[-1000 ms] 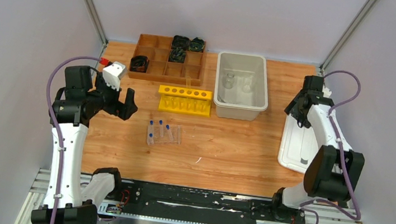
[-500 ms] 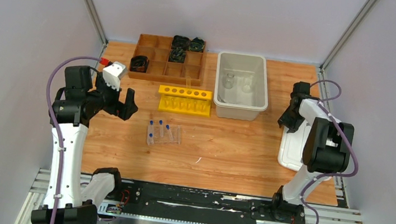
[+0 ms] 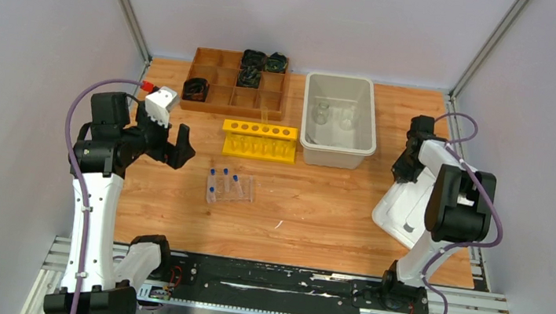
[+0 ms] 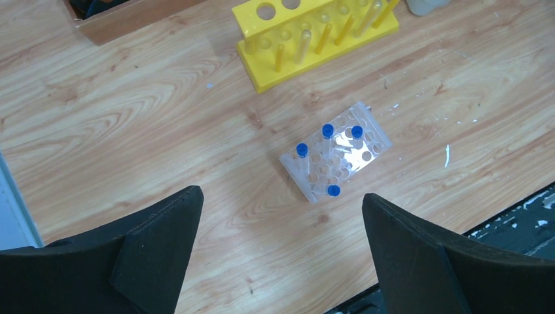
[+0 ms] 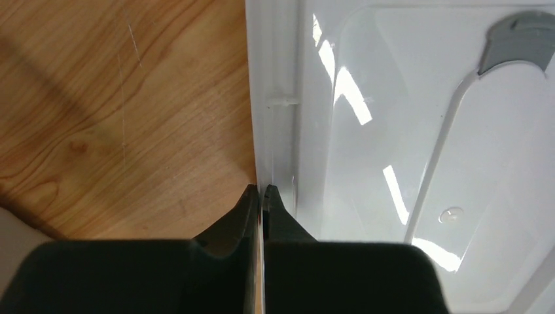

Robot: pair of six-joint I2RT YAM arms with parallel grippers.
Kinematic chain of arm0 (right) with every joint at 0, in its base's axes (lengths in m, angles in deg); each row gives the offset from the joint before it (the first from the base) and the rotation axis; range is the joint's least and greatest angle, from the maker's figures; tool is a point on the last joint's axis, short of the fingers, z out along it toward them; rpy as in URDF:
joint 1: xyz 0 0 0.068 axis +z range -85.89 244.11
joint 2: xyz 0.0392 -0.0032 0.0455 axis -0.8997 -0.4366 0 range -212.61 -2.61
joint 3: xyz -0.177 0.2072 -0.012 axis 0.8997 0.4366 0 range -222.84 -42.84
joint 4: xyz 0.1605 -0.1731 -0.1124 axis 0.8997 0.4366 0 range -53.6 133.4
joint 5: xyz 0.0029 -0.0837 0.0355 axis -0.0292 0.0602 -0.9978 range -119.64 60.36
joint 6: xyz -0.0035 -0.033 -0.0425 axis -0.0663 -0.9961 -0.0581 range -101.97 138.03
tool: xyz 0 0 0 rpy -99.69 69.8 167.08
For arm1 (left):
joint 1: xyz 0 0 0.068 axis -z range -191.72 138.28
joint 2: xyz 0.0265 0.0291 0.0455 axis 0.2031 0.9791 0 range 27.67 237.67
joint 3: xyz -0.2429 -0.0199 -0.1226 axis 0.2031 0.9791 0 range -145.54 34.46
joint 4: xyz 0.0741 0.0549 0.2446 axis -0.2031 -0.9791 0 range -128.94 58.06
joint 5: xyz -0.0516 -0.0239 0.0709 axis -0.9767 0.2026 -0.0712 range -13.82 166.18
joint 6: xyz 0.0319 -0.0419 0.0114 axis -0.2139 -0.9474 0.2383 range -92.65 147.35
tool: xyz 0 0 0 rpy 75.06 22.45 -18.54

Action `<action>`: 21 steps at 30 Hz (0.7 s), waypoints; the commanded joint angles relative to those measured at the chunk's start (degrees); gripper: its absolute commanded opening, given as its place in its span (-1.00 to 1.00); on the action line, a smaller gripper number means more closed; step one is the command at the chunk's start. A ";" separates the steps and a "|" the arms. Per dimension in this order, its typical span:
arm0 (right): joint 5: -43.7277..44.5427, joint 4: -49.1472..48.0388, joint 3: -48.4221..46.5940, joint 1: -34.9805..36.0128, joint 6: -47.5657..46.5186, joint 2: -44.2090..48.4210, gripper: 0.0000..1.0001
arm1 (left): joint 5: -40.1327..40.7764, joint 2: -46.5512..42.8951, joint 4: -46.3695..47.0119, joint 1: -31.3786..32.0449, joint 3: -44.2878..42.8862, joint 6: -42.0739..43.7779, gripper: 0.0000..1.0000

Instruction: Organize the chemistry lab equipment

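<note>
My right gripper (image 3: 408, 170) (image 5: 260, 191) is shut on the thin left rim of a white plastic lid (image 3: 399, 210) (image 5: 393, 131) at the table's right side. The lid sits askew, its near end swung toward the middle. My left gripper (image 3: 165, 144) (image 4: 281, 203) hangs open above the table's left part, holding nothing. Ahead of it, a clear rack (image 3: 229, 186) (image 4: 335, 159) holds several blue-capped tubes. A white bin (image 3: 336, 157) at the back holds two small clear glass vessels (image 3: 321, 114).
A yellow tube rack (image 3: 259, 141) (image 4: 314, 36) stands left of the bin. A brown wooden divided tray (image 3: 216, 79) with black coiled items is at the back left. A small white fleck (image 3: 279, 224) lies on the wood.
My right gripper has closed on the lid's rim. The lid's near end has swung left, away from the table's right edge. The left arm has stayed put.
</note>
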 commanded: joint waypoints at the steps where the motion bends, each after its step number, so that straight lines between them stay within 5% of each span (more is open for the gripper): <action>1: 0.53 0.12 0.64 1.44 0.70 5.62 -1.00 | -4.75 -0.61 -0.66 0.00 -1.93 -0.46 0.95; 13: -1.77 3.00 -6.69 5.29 0.27 24.85 -1.00 | -10.79 1.29 -2.51 0.00 -6.74 -1.73 0.95; 21: 4.18 4.59 -18.17 19.36 -1.27 30.56 -1.00 | -13.70 -0.45 -2.46 0.00 -7.24 -4.18 0.93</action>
